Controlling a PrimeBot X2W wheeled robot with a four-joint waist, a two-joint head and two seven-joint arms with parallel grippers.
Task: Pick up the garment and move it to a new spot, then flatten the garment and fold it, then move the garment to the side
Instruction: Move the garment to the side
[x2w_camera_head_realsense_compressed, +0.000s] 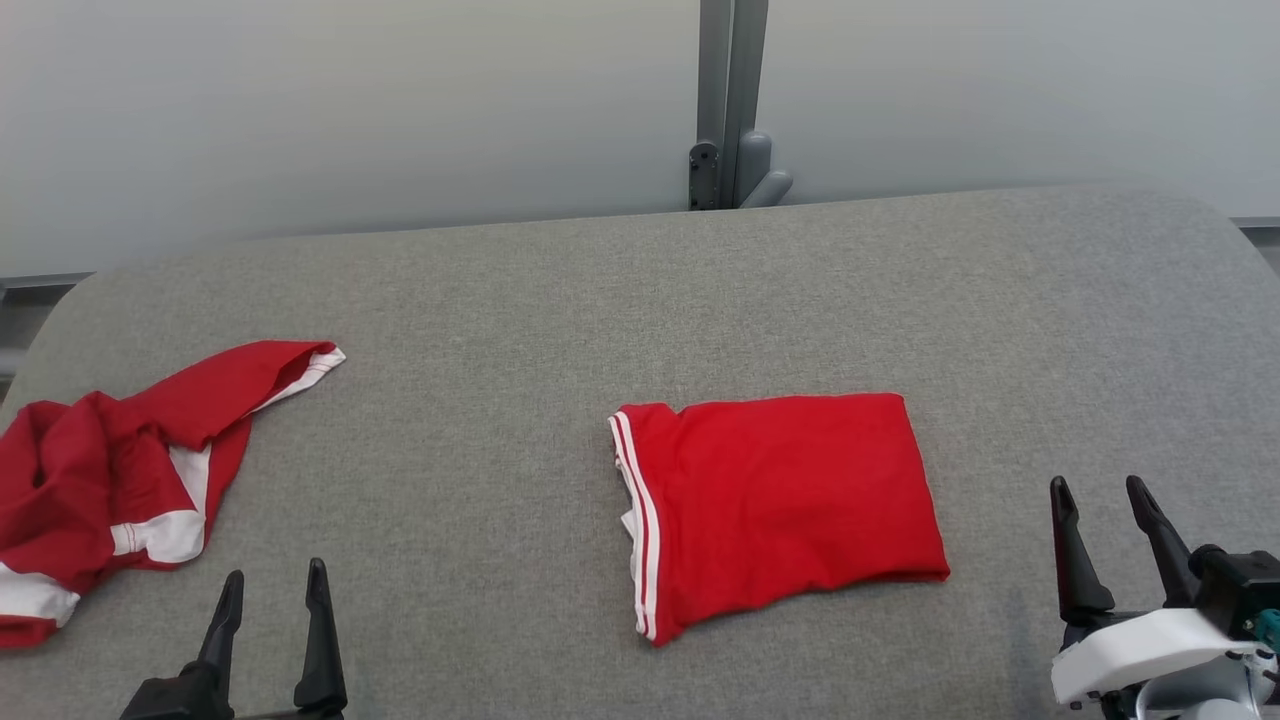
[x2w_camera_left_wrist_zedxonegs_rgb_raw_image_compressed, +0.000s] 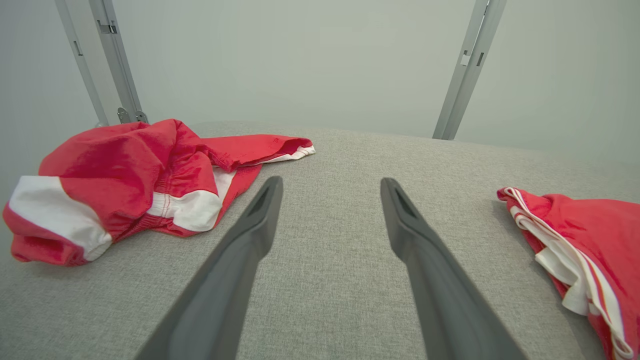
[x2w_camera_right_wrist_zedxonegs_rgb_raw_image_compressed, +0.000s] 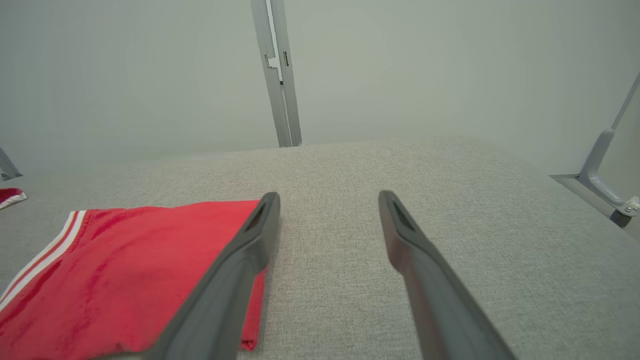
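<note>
Fig.: L gripper (x2w_camera_head_realsense_compressed: 275, 572) & R gripper (x2w_camera_head_realsense_compressed: 1098, 484) stood spread, empty; folded garment (x2w_camera_head_realsense_compressed: 785, 505) lay near, left of your R gripper, prob. soft, light, unfolding easily, best pinched thru all layers at its nearest edge.

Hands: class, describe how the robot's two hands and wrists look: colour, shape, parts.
Left hand: two long, dark grey fingers, tapering to tips with a slot-like recess, on a black base. Right hand: the same, plus a white rounded wrist shell and a small teal part.

Lab bay: grey padded table (x2w_camera_head_realsense_compressed: 700, 300), bare panel walls (x2w_camera_head_realsense_compressed: 350, 100), metal post (x2w_camera_head_realsense_compressed: 732, 90).
</note>
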